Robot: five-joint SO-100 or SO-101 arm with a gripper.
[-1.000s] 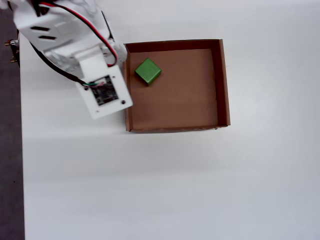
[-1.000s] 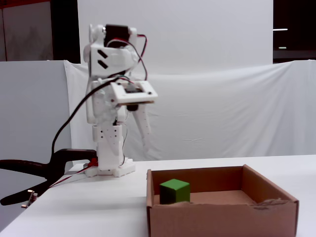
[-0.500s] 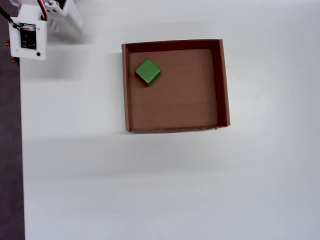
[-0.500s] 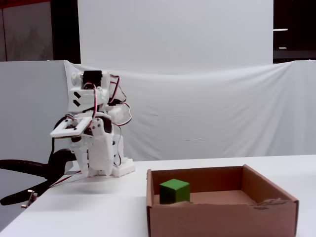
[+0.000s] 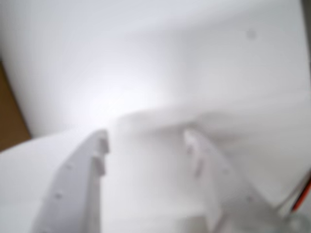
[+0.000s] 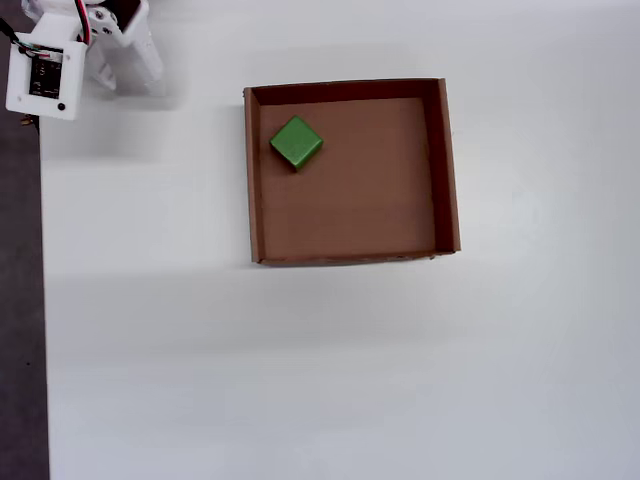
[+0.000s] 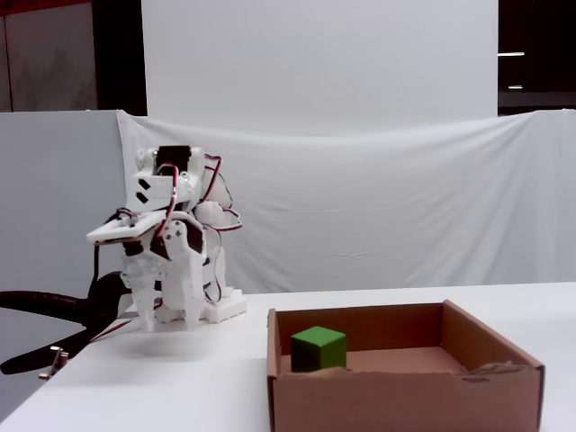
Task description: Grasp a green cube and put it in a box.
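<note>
The green cube (image 6: 296,143) lies inside the box (image 6: 448,160), near its top-left corner in the overhead view. The fixed view shows the green cube (image 7: 319,348) resting on the floor of the box (image 7: 405,400) by its left wall. My gripper (image 6: 125,75) is folded back at the table's top-left corner, well clear of the box. In the fixed view the gripper (image 7: 165,317) points down just above the table. The blurred wrist view shows the gripper (image 5: 146,137) open with only white table between its fingers, and a brown bit of the box (image 5: 9,116) at the left edge.
A black clamp (image 7: 54,310) grips the table's left edge beside the arm's base. The table's left edge (image 6: 42,300) borders a dark strip. A white cloth backdrop (image 7: 405,207) hangs behind the table.
The arm has pulled away from the box's left wall and folded back to the table's far corner. The cube has stayed in the box.
</note>
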